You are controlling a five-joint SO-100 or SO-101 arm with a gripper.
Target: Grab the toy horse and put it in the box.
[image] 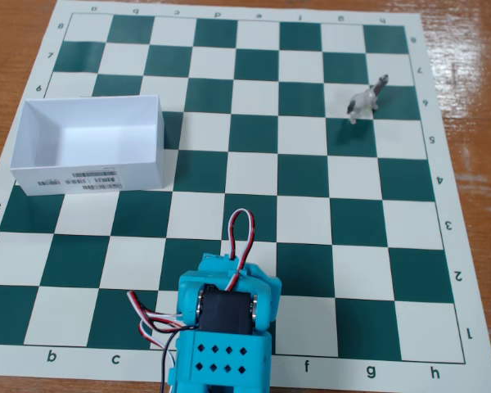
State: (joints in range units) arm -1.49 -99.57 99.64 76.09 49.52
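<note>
My arm is low at the near edge, horse far away, box empty.

In the fixed view I see only the blue plastic body of my arm (221, 336) with its looped wires; my gripper is not visible, so I cannot tell how open it is or if it holds something. The tiny grey-and-white plastic toy horse (367, 100) stands well apart from me, far ahead and to the right. The white low-walled cardboard box (88, 176) is ahead to the left, and nothing lies in it. I think the risk is tipping this small upright figure during a long reach, or pinching it badly so it slips out before the box.
</note>
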